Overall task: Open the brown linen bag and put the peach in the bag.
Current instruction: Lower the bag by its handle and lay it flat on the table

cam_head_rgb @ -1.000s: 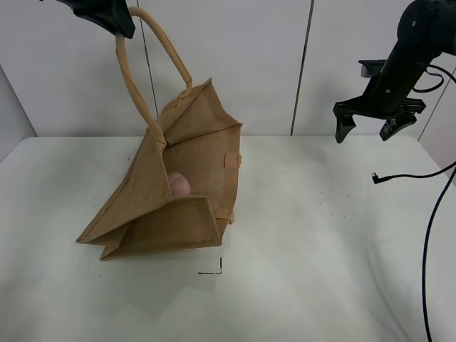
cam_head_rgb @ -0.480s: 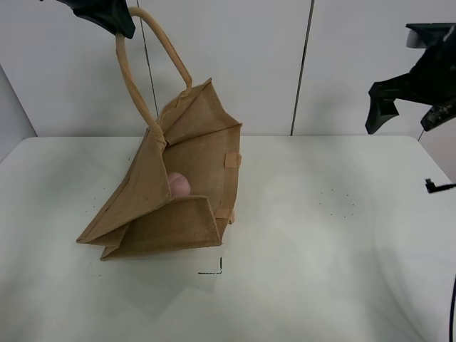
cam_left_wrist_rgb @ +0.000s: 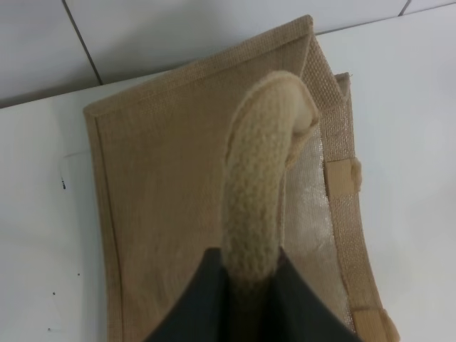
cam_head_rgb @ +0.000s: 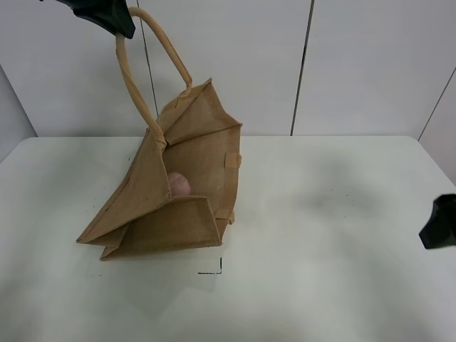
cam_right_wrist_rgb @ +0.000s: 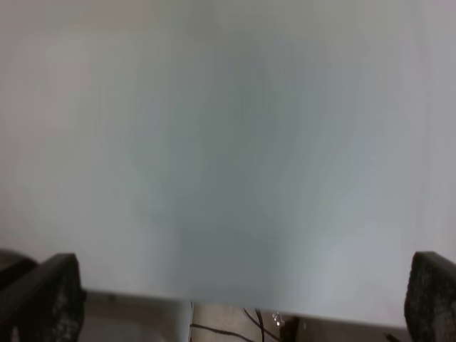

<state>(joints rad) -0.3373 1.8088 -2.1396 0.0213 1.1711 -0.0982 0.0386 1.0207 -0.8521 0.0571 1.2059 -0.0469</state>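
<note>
tan-brown linen bag (cam_head_rgb: 174,224), dusty-pink peach (cam_head_rgb: 179,184)

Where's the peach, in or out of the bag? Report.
In. The peach shows pink inside the open brown linen bag.

I see the brown linen bag (cam_head_rgb: 142,203) standing tilted and open, one beige handle (cam_head_rgb: 132,78) raised; the pink peach (cam_head_rgb: 178,184) sits inside.

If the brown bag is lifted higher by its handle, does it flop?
Probably floppy: the brown linen bag sags and folds where the left gripper pinches its handle. The round peach inside would likely roll as it tilts.
</note>
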